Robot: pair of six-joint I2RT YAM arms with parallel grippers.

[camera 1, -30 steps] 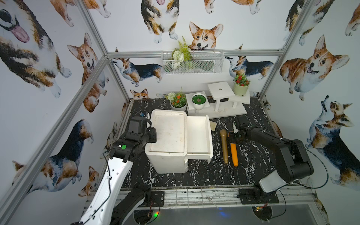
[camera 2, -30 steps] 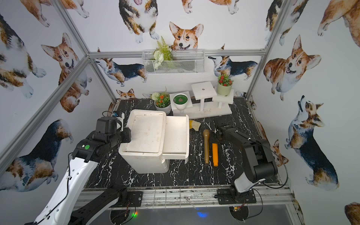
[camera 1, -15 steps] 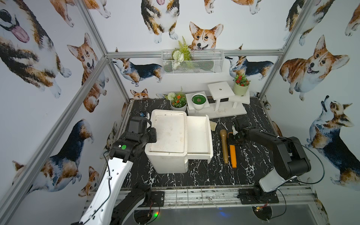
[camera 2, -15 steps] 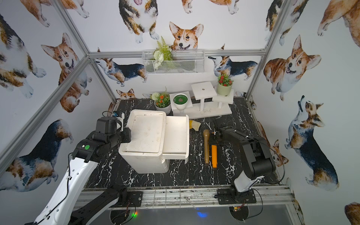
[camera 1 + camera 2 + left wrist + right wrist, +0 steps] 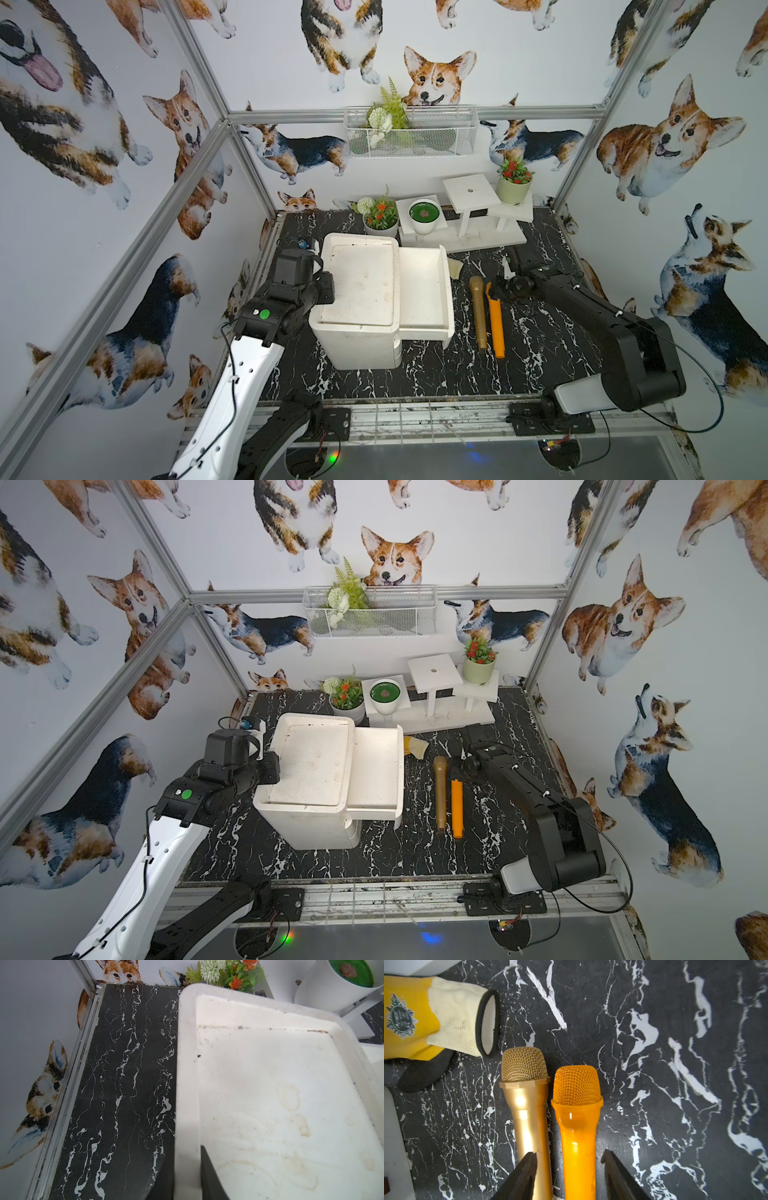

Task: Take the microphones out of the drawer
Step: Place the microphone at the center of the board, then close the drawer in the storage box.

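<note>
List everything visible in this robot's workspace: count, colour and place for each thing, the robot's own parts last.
cabinet: one, white, middle of the table
drawer: one, white, pulled out, empty
gold microphone: one, gold, on the table beside the drawer
orange microphone: one, orange, alongside the gold one
glove: one, yellow and cream, by the drawer's far corner
white pots: two, white, at the back
green pot: one, green, on the stand
stand: one, white, at the back
basket: one, white wire, on the back wall
table: one, black marbled, under everything
left tool: one, black, shut on the cabinet's rim
right tool: one, black, open, astride the orange microphone
</note>
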